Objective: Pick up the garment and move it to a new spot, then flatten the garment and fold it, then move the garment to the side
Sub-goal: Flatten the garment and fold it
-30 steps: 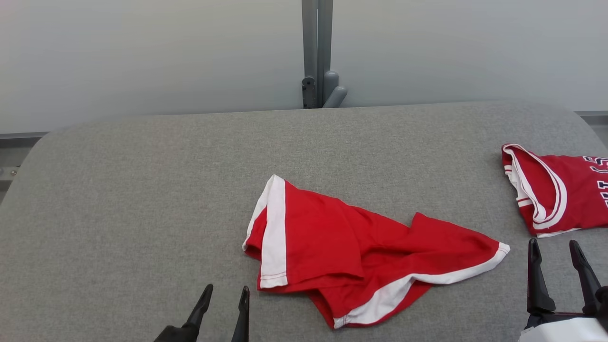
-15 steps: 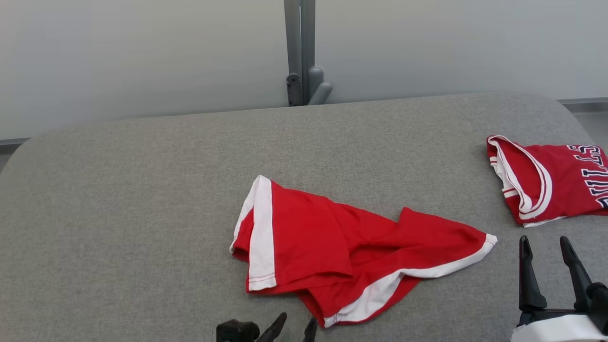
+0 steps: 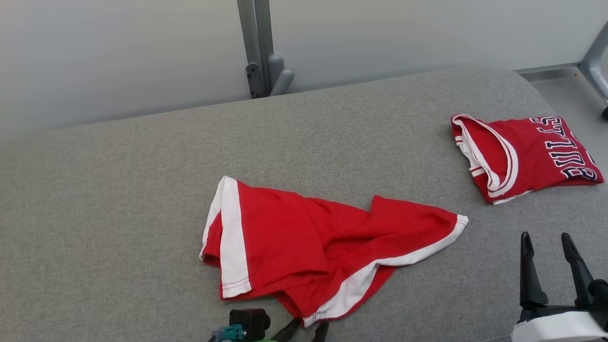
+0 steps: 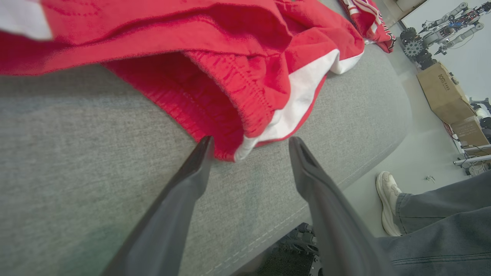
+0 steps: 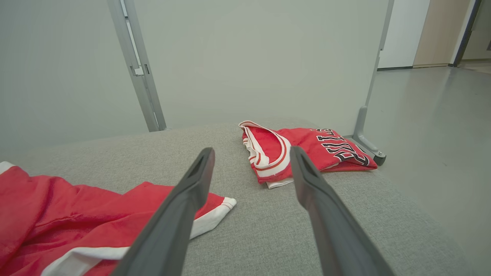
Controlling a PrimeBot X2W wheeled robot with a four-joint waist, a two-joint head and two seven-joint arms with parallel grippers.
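Shorts (image 3: 294,247): crumpled, not yet lifted; every step remains.
My left claw (image 4: 249,143): wide, just short of them.
My right claw (image 3: 545,236): wide, empty.

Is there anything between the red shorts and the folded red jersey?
No, just bare grey padded surface lies between the shorts and the jersey, as the head view shows.

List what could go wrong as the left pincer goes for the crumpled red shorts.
The open left pincer points at a bunched corner of the crumpled red shorts with white trim; it may pinch only one layer, so the cloth lifts twisted.
That corner lies near the front edge of the grey fabric table, and a person's white shoe stands just beyond: a low swing might reach them.
A new spot too far right could ruffle the folded red Bulls jersey.
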